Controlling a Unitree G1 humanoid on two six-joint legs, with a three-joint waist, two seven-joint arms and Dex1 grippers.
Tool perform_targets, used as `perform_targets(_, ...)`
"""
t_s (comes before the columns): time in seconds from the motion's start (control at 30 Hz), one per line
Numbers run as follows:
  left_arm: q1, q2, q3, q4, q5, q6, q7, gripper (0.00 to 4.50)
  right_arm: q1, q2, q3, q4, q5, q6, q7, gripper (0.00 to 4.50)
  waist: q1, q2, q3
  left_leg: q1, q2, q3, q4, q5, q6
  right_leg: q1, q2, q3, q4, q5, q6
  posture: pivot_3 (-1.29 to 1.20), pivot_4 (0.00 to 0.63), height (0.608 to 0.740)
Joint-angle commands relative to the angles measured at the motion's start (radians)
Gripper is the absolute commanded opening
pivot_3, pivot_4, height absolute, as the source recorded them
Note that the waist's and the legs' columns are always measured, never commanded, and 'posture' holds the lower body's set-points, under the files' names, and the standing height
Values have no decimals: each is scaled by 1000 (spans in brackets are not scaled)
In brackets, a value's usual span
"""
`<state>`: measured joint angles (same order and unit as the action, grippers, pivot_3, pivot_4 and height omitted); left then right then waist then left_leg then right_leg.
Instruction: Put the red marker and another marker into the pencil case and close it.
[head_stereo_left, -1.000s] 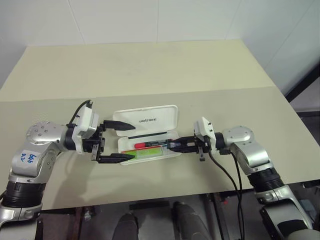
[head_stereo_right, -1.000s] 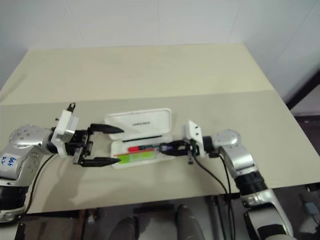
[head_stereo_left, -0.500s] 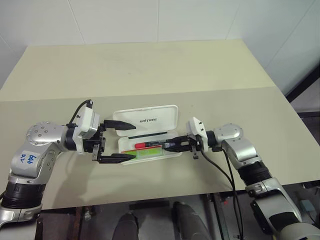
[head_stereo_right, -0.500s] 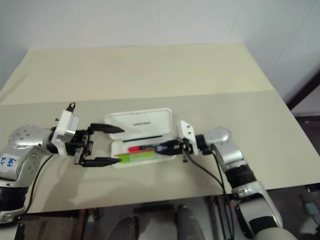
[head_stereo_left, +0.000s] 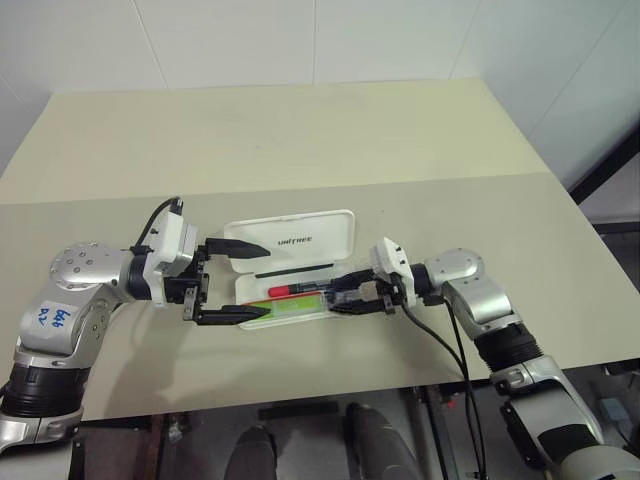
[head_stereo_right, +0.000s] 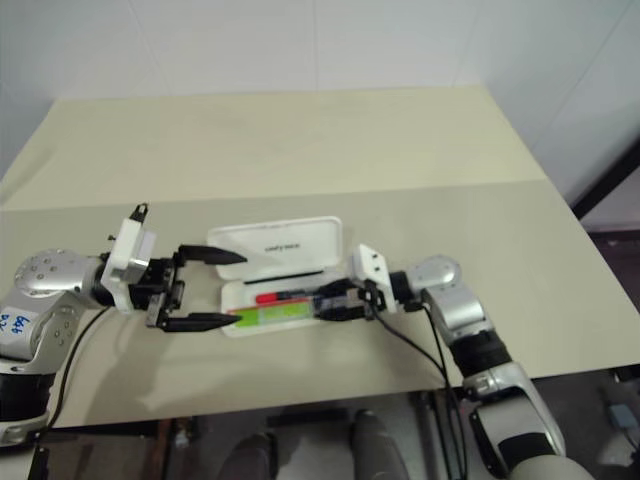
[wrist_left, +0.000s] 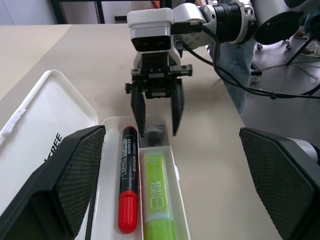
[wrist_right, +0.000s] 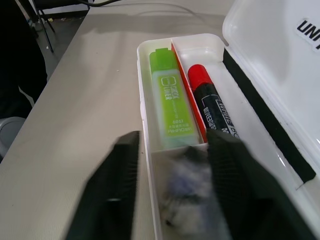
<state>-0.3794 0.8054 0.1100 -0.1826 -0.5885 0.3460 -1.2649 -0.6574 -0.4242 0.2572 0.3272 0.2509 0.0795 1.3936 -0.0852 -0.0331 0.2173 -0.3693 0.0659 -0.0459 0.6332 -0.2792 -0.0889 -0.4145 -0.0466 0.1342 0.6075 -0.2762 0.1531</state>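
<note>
The white pencil case lies open on the table, its lid folded back to the far side. In its tray lie the red marker, black-barrelled with a red cap, and beside it, nearer to me, another marker, bright light green. My left gripper is open at the case's left end, one finger over the lid and one along the tray's near edge. At the right end, my right gripper is open over the tray's small end compartment. A small dark blurred thing sits between its fingers.
The case sits near the front of a wide beige table, with bare tabletop behind it and to both sides. A white wall rises behind the table. A black cable trails from my right wrist over the table's near edge.
My right gripper was shut at the tray's right end and now stands open, with a dark blurred thing between its fingers. The left arm has kept still.
</note>
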Motion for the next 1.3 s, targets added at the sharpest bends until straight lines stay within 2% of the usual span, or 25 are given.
perform_targets(0.03, -14, 14, 18, -18, 1, -18, -2, 4500, -14, -7, -17, 5, -2, -36, 9, 3460, 0, 0, 0, 0, 0, 0, 0, 0, 0, 0, 0, 0, 0, 0, 0, 0, 150, 740)
perform_targets(0.13, -18, 12, 17, -17, 2, -17, -2, 4500, -26, -3, -22, 17, -5, -56, 4, 4445, 0, 0, 0, 0, 0, 0, 0, 0, 0, 0, 0, 0, 0, 0, 0, 0, 150, 740)
perform_targets(0.27, -21, 8, 19, -19, -3, -10, 4, 4500, -37, 0, -39, -20, 21, -38, -4, 4445, -1, 0, 0, 0, 0, 0, 0, 0, 0, 0, 0, 0, 0, 0, 0, 0, 150, 740)
perform_targets(0.53, -15, 7, 29, -23, -15, 3, 19, 4500, 23, -62, -131, -286, 146, 120, -52, 4445, 3, 0, 0, 0, 0, 0, -1, 0, 0, 0, 0, 0, 0, 0, 0, 0, 150, 740)
perform_targets(0.77, 21, -2, 63, -12, -12, -22, 40, 4500, 166, -234, -333, -471, 220, 208, -155, 4445, 12, 0, 0, -1, 0, 0, -1, 0, 0, 0, 0, 0, -2, -1, 0, 0, 150, 740)
perform_targets(0.9, 34, -16, 87, 17, -12, -50, 42, 3592, 211, -289, -393, -490, 228, 219, -189, 4500, 5, 0, 0, 0, 0, 0, -1, 0, 0, 0, 0, 0, -2, -2, -1, 0, 150, 740)
perform_targets(1.23, 28, -28, 82, 66, -5, -102, 24, 160, 246, -329, -423, -492, 212, 195, -247, 4500, 4, 0, 0, -1, 0, 0, -1, 0, 0, 0, 0, 0, -2, -1, -1, 0, 150, 740)
perform_targets(1.3, 22, -32, 78, 73, -2, -108, 24, 43, 244, -334, -421, -491, 214, 193, -252, 4500, 5, 0, 0, -1, 0, 0, -1, 0, 0, 0, 0, 0, -2, -1, -1, 0, 150, 740)
